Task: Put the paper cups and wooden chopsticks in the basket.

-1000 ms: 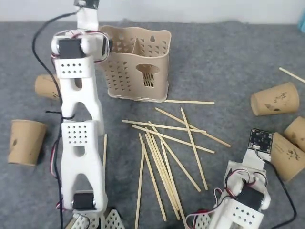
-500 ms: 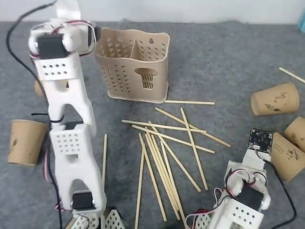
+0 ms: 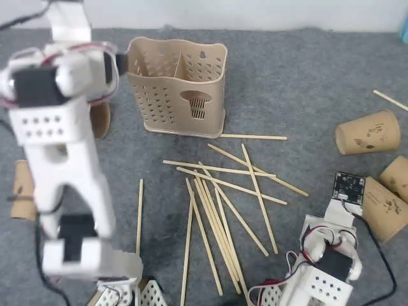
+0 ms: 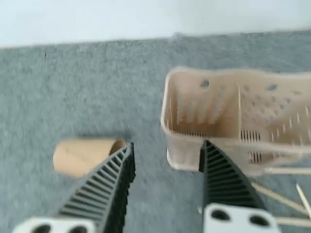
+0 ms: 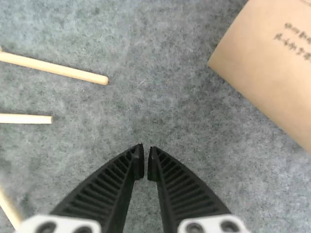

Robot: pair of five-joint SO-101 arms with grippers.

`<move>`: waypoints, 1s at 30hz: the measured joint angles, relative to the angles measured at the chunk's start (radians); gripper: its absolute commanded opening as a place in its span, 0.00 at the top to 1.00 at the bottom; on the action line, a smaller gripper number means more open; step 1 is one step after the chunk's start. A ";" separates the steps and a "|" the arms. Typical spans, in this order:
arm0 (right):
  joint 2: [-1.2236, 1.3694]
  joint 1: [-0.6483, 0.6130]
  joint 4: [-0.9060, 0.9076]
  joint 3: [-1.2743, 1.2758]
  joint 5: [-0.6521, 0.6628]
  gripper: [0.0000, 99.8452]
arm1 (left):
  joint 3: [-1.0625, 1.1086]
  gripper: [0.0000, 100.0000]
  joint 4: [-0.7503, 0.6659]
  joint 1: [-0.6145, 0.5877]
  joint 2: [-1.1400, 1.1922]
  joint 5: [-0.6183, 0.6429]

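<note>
Left fingers (image 4: pixel 114 182) spread wide, empty, paper cup (image 4: pixel 82 155) and basket (image 4: pixel 184 145) beyond; right fingers (image 5: pixel 124 177) pressed together, empty.

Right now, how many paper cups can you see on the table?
5. Three cups lie on the right, one cup left of the basket, one cup at the left edge. The left arm may hide more.

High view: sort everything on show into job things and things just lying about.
Job:
- basket
- cups
- chopsticks

Lying about:
- mat
- wall
</note>
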 measured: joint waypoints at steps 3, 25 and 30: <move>0.000 0.000 0.000 0.000 0.000 0.97 | 0.206 0.79 -0.005 0.000 -0.146 0.006; 0.198 -0.192 0.002 -0.454 -0.285 0.99 | 1.860 0.79 -0.858 -0.161 -0.704 0.008; 0.580 -0.298 0.002 -0.643 -0.295 0.99 | 1.929 0.79 -0.891 -0.207 -0.706 -0.097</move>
